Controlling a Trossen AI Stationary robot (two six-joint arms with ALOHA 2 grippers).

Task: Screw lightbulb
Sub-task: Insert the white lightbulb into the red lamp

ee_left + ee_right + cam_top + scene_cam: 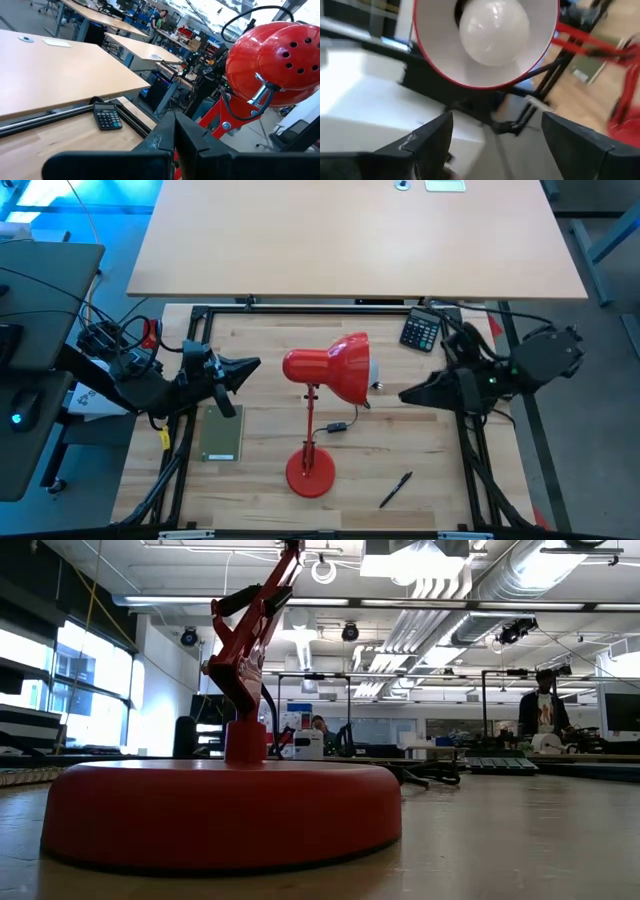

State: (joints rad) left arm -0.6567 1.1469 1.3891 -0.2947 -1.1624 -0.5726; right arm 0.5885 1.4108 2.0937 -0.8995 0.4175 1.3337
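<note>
bulb (pixel 494 32) seated inside shade (pixel 345 366) | right tool (pixel 492 137) open, just beside shade mouth, apart from bulb | left tool (pixel 252 364) closed, behind shade

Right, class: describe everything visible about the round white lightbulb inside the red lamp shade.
The round white lightbulb looks smooth, frosted and unlit, with soft highlights on its dome. It sits centred inside the red metal lamp shade, base hidden in the socket. From above, only a sliver shows at the shade's mouth, facing the right gripper, whose fingers are open and apart from it. Nothing else touches it.
</note>
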